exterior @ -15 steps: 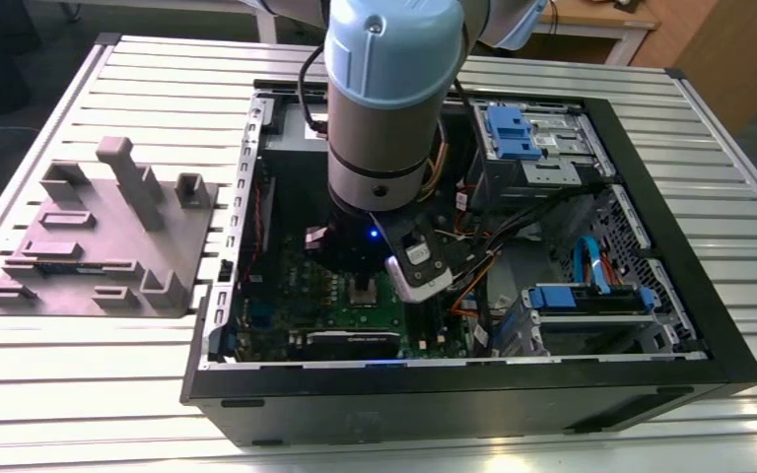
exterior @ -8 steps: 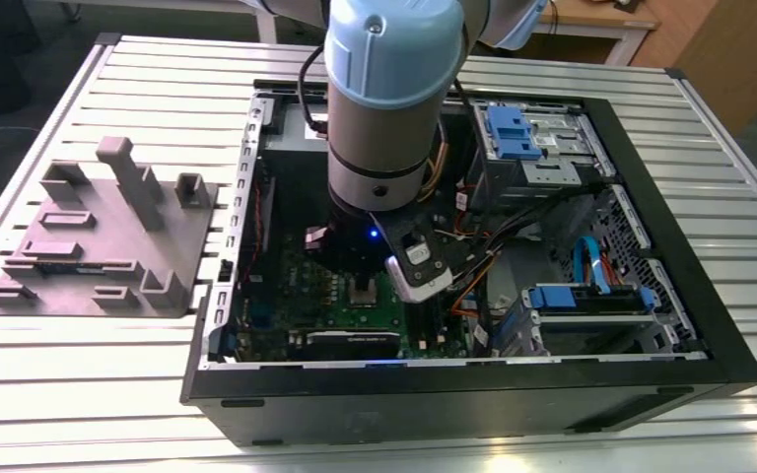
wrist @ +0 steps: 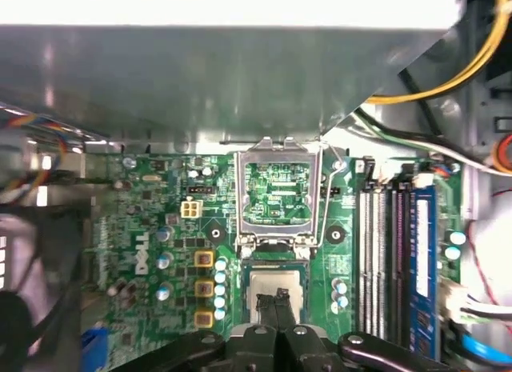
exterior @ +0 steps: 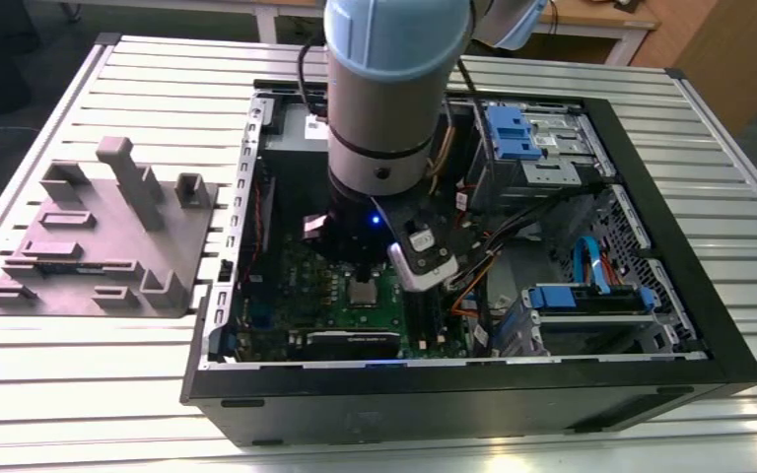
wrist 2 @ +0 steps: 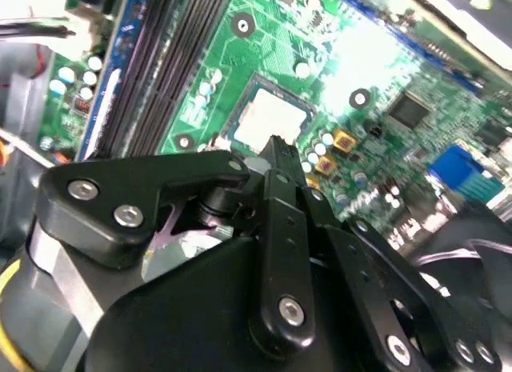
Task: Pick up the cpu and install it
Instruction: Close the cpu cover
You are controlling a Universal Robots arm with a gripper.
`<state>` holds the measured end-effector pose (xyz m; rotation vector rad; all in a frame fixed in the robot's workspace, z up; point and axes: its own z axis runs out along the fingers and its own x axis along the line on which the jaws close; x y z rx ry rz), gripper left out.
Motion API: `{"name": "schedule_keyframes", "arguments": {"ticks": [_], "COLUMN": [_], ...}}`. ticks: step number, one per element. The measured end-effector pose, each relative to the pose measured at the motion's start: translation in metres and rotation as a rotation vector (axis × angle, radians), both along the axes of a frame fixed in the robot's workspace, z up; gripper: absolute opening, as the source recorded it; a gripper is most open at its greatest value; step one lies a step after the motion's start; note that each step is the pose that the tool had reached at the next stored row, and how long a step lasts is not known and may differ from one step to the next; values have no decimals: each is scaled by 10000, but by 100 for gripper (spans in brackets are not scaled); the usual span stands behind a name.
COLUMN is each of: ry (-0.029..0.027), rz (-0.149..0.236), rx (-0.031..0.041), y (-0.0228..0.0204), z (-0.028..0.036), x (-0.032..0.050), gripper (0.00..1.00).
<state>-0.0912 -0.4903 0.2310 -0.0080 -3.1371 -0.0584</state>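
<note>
step: install, judged near done – cpu (wrist: 260, 286) lies in its socket | gripper (wrist: 277, 294): tips together, empty, over cpu | left, judged: hinged frame (wrist: 280, 148) stands open, needs latching

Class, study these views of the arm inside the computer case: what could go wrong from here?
1. The silvery square cpu seems to lie in its socket while the hinged metal frame stands open, so nothing clamps it; a nudge from the black gripper just over it might skew it.
2. Orange cables run close beside the arm; they may snag.
</note>
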Motion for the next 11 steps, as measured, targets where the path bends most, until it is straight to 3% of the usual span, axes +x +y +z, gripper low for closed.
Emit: {"name": "schedule_keyframes", "arguments": {"ticks": [6,11], "ry": [0,0], "rz": [3,729], "rx": [0,0], "y": [0,0], "z": [237,238], "x": [-1,0], "gripper": [10,10]}}
